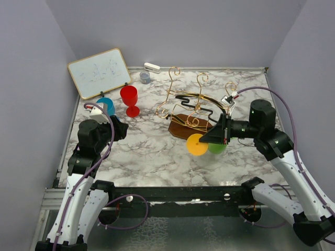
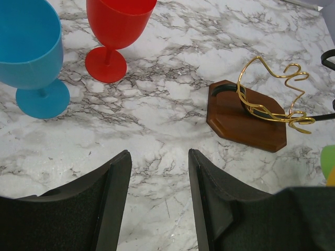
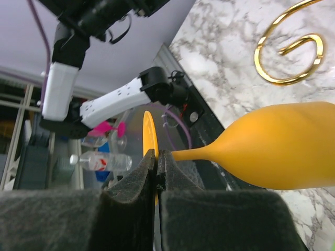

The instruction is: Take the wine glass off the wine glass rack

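Wine glass [image 3: 272, 144] stem pinched inside right gripper [image 3: 157, 163].

I read the wine glass rack [image 1: 180, 128] as shiny gold metal wire on a smooth, dark wooden base [image 2: 246, 120]. The yellow wine glass [image 3: 282, 144] looks like matt plastic, and the red glass [image 2: 118, 23] and blue glass [image 2: 26, 42] like smooth plastic. The marble-patterned tabletop [image 2: 172, 68] has a slight sheen. The pads [image 3: 125, 209] on the right gripper [image 3: 157, 158] look smooth, black and hard.
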Motion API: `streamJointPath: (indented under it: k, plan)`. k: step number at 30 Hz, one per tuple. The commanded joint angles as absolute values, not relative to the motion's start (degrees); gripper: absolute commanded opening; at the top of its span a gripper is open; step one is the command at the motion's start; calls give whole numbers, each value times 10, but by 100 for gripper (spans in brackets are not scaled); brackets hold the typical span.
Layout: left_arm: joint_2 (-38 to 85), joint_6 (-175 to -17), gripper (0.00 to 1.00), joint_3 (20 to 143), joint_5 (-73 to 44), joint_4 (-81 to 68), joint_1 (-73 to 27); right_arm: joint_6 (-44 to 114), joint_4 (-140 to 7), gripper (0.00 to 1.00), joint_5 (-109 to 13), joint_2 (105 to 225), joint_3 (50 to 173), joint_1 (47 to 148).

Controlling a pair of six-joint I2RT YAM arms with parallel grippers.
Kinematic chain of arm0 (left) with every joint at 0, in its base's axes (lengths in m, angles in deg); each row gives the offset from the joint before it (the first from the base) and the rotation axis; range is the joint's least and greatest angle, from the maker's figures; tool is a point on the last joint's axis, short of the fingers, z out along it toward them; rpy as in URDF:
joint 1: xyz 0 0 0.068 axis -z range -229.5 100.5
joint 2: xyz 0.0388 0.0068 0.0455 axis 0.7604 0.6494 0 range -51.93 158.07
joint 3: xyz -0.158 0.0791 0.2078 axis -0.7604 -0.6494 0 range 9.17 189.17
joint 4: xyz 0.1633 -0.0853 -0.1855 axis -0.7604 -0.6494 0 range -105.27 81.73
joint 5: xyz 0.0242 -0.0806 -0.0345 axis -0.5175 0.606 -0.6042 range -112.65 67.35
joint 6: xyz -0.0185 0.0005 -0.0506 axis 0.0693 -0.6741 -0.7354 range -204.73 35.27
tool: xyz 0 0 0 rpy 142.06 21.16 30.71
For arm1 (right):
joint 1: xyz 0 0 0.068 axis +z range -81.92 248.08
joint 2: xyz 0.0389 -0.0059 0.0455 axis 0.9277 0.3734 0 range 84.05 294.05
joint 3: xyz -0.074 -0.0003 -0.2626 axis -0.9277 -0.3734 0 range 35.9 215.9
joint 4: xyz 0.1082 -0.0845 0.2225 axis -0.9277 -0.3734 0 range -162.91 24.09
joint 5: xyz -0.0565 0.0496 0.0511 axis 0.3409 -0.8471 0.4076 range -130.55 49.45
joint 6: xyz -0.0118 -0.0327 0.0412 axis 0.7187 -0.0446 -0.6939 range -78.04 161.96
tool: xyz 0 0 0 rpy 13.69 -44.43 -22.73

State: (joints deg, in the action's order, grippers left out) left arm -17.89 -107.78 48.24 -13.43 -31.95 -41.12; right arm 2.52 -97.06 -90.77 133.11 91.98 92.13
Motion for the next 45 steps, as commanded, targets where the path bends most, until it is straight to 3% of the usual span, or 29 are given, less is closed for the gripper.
streamJointPath:
  k: [1, 9, 14, 18, 27, 34, 45]
  plan:
    - [-179, -1081, 50, 480, -124, -312, -408, 26, -936, 1, -1016, 1325, 934, 924]
    - [-179, -1082, 50, 480, -127, -312, -408, -46, -861, 1, -1087, 1321, 954, 942]
    - [-178, -1083, 50, 481, -129, -313, -408, -206, -626, 1, -1142, 1324, 964, 948]
    - [-179, -1083, 50, 481, -131, -315, -408, -271, -500, 1, -1153, 1365, 1044, 948]
    - [-182, -1082, 50, 481, -129, -314, -408, 132, -835, 1, -1002, 1451, 1338, 948]
    - [-182, -1082, 50, 481, -131, -314, -408, 339, -936, 1, -854, 1483, 1370, 967]
    - [-184, -1152, 50, 512, -176, -342, -408, 509, -866, 1, -701, 1455, 1265, 1079]
